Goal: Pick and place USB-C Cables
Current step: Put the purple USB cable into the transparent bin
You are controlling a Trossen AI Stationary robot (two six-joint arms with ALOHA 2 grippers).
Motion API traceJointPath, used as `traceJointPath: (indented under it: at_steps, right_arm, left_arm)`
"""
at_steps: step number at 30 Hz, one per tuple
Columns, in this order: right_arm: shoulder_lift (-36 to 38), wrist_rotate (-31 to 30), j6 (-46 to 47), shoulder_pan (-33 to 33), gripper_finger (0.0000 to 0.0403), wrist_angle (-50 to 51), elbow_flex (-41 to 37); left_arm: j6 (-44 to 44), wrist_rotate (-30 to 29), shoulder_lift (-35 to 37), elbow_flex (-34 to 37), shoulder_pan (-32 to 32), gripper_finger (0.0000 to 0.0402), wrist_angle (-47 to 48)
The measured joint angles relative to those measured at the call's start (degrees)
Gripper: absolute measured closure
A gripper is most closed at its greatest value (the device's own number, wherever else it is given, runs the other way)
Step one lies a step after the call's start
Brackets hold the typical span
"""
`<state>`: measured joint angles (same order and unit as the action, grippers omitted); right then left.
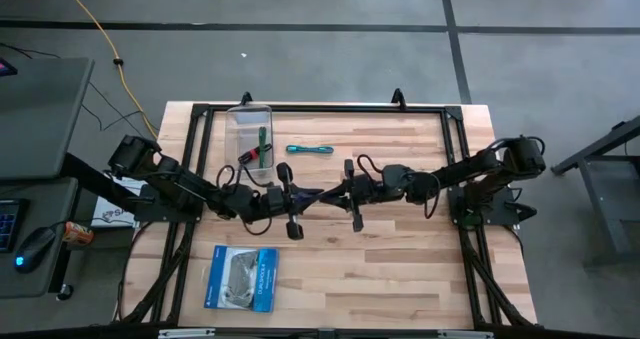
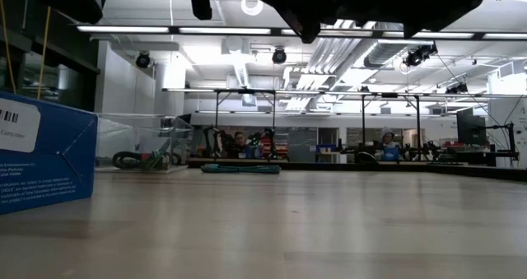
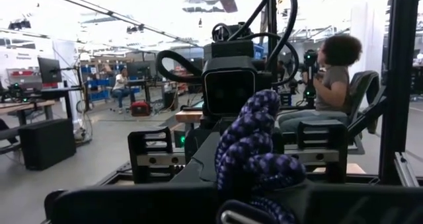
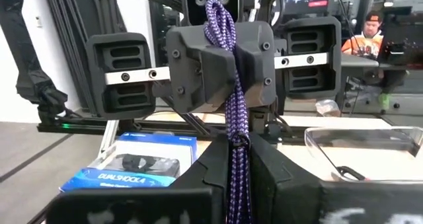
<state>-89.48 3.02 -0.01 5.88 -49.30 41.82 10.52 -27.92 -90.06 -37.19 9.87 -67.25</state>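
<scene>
The purple cable (image 1: pixel 320 192) hangs in the air over the table's middle, held between both grippers. My left gripper (image 1: pixel 308 195) and my right gripper (image 1: pixel 334 191) face each other tip to tip, both shut on it. The teal-blue cable (image 1: pixel 310 150) lies flat on the table behind them; it also shows in the low view (image 2: pixel 240 169). The green cable and a black cable with a red band lie inside a clear container (image 1: pixel 236 119). My left gripper pinches the purple cable's looped end (image 4: pixel 219 22) between its two fingers, level, from the table's left. The braided bundle (image 3: pixel 254 151) bulges out past the fingers, clear of the table. My right gripper pinches the cable's other end (image 4: pixel 238 159) between its two fingers, level, from the table's right. Several strands (image 4: pixel 235 105) run straight along the fingers to the left gripper, clear of the table.
A blue-and-white flat packet (image 1: pixel 240 277) lies at the near left and stands close in the low view (image 2: pixel 41 155). The clear container stands at the far left. A black frame (image 1: pixel 330 109) rims the tabletop. People sit in the room beyond the table.
</scene>
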Motion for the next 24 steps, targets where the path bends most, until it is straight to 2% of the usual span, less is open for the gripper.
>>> traceJointPath:
  at_steps: [4,12,15,18,24]
  right_arm:
    - [0.0,-0.2,2.7,-0.4,0.0355,0.2,0.0]
    - [0.0,-0.4,2.7,-0.6,0.0199,1.3,0.0]
    - [0.0,-0.4,2.7,-0.6,0.0158,1.3,0.0]
    - [0.0,-0.4,2.6,-0.6,0.014,1.3,0.0]
    - [0.2,-0.4,1.9,-0.7,0.0135,1.5,0.0]
  left_arm:
    - [0.0,0.0,0.0,0.0,-0.1,0.04,0.1]
    - [-0.4,-0.2,0.0,0.0,-0.1,0.0401,0.0]
    - [-0.8,-0.1,0.0,0.0,-0.1,0.0401,0.1]
    - [-0.8,-0.1,0.0,0.0,-0.1,0.0401,0.1]
    - [-0.9,0.0,0.1,0.0,-0.1,0.0401,1.1]
